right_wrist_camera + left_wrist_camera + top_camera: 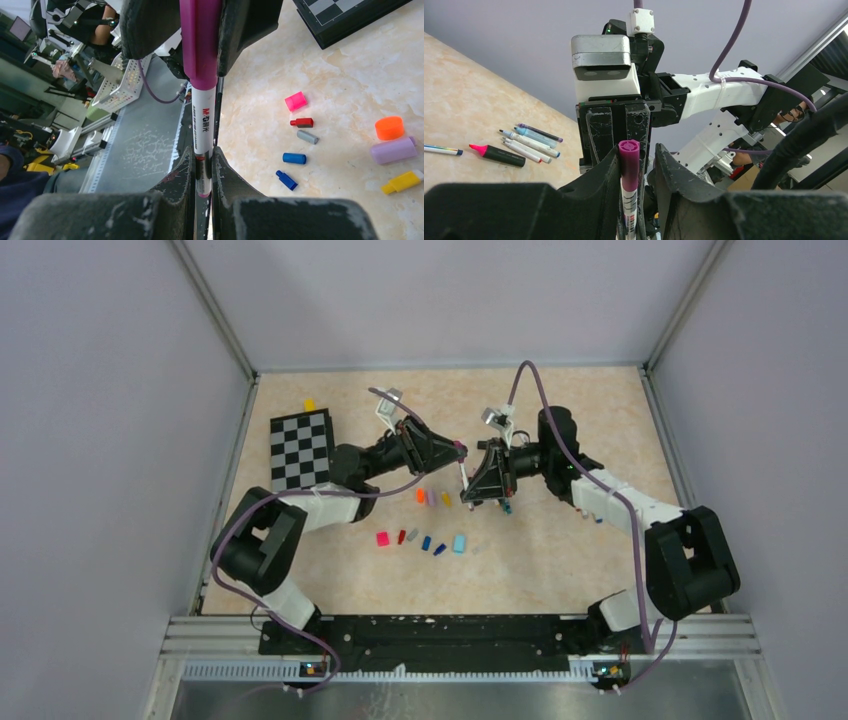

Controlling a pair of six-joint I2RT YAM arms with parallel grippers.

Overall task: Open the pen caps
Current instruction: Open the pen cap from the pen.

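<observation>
A white pen [202,120] with a magenta cap [200,50] hangs in mid-air between the two arms. My right gripper [202,155] is shut on the barrel's lower end. My left gripper [638,150] is open around the cap [629,160]: one finger touches it, and a gap shows on the other side. In the top view both grippers meet over the table's middle, left gripper [457,449] above right gripper [468,496]. Loose pen caps lie below: pink [295,101], red [302,122], grey [307,136], blue [294,158], orange [389,128], lilac [393,150], yellow [402,182].
Several uncapped pens [529,141] and a black highlighter [499,155] lie together on the table beyond the right arm. A black-and-white checkerboard [301,448] sits at the back left with a small yellow cube [309,404] behind it. Walls enclose the table.
</observation>
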